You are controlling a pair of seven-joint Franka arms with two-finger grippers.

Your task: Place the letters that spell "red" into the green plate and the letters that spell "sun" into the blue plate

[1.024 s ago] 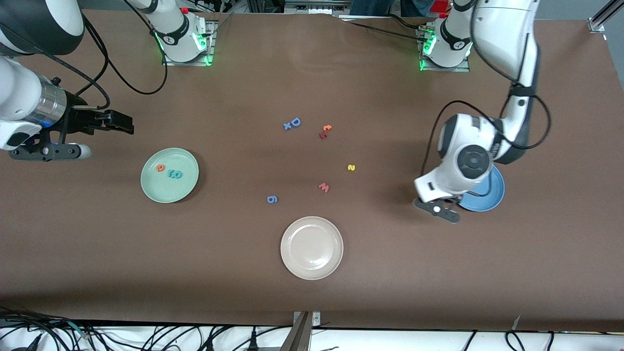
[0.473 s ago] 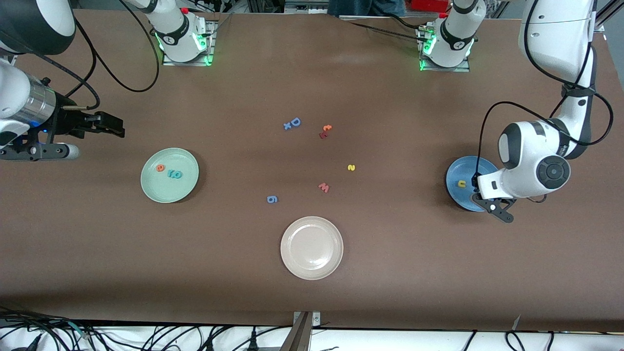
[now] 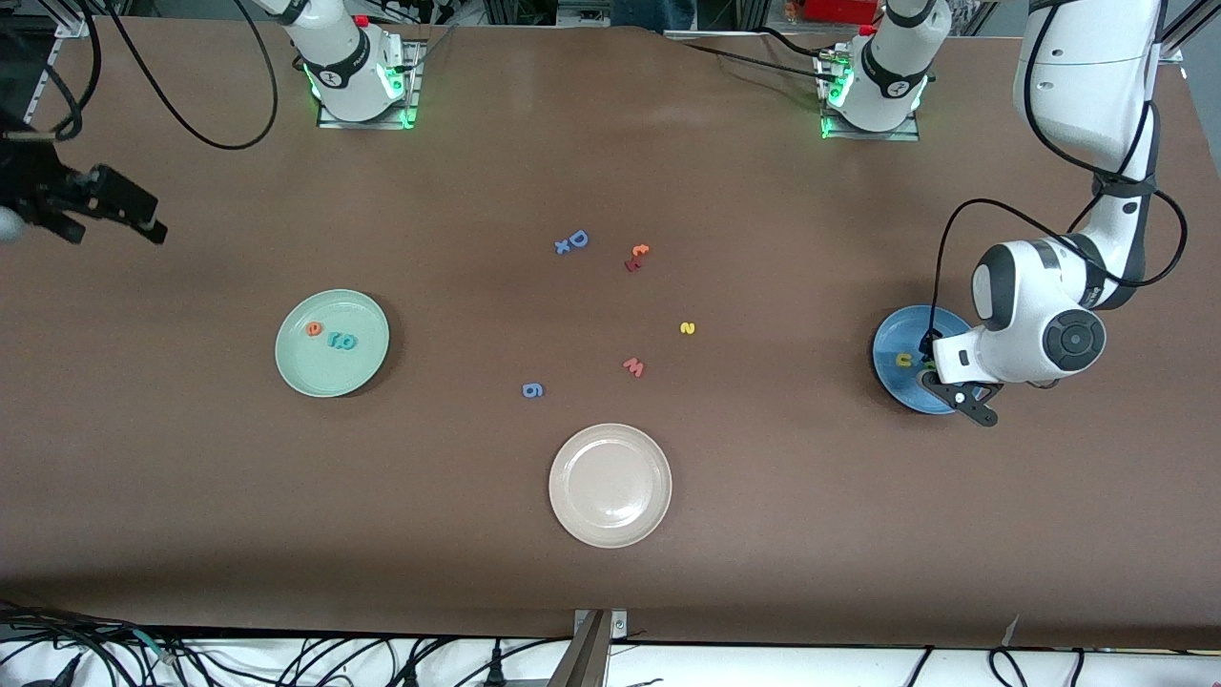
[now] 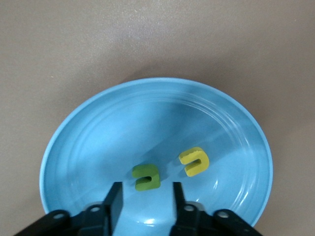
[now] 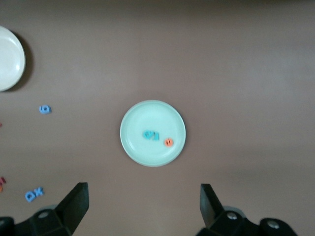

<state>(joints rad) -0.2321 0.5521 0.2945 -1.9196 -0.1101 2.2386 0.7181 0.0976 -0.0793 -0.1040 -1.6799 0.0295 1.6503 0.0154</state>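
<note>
1. Yellow "s" (image 3: 687,328) lies mid-table, well toward the right arm's end from the left hand (image 4: 143,196), which hangs released over the blue plate (image 3: 892,334).
2. Right hand (image 3: 114,205), fingers spread and empty, waits near the table's edge by the green plate (image 3: 367,367); the left arm looks nearer.

I see brown table (image 3: 763,534), green plate (image 3: 291,367) toward right arm's end, blue plate (image 3: 887,377) toward left arm's end, cream plate (image 3: 610,530) nearest camera, loose letters mid-table: yellow "s" (image 3: 687,328), red "w" (image 3: 634,366), blue "g" (image 3: 533,389), blue "D" (image 3: 577,239).

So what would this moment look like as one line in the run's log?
left tool: open over blue plate, green letter and yellow letter in it | right tool: open, waiting | yellow s: on table
</note>
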